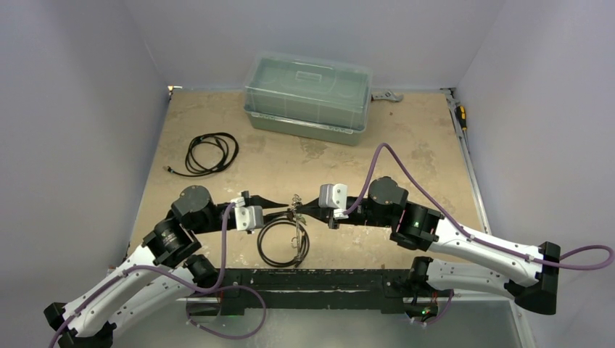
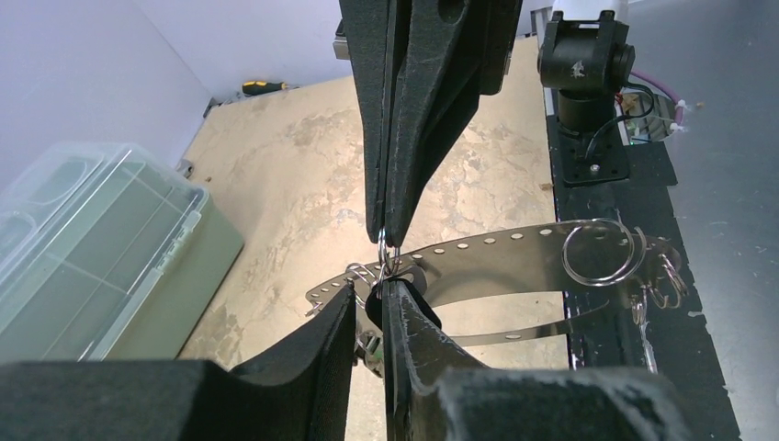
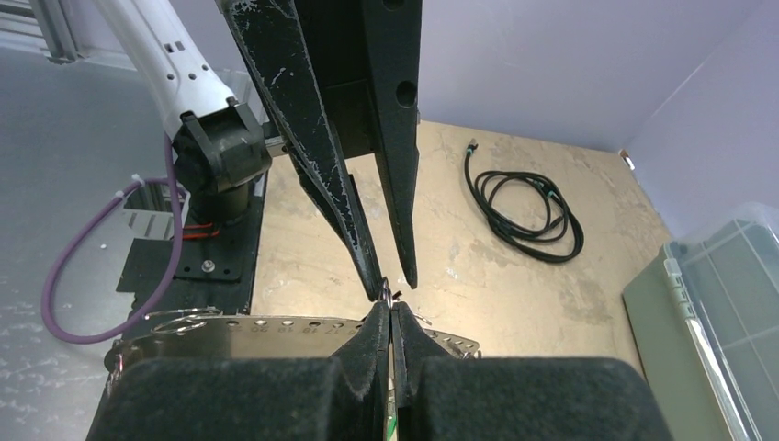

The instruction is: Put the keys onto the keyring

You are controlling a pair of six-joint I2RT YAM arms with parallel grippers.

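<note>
Your right claw (image 3: 391,310) clenched on small ring (image 2: 386,246) topping keys (image 2: 375,310), above mid tabletop (image 1: 326,167). Your left claw (image 2: 371,292) narrowly parted round one black head (gripping? cannot tell). Wire keyring (image 2: 567,255) hangs nearer, joined to the held bunch by a metal strip; threading seemingly all left.

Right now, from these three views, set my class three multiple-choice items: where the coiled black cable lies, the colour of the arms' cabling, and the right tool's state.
1. The coiled black cable lies: A) left of the clear plastic box; B) inside it; C) over the right arm.
2. The arms' cabling is: A) green; B) purple; C) orange.
3. The right tool is: A) wide open; B) out of view; C) shut.
Key: 1A, it sits on the table, left of the box; 2B, purple lines trail both arms; 3C, its fingers meet, pinching a small ring.
</note>
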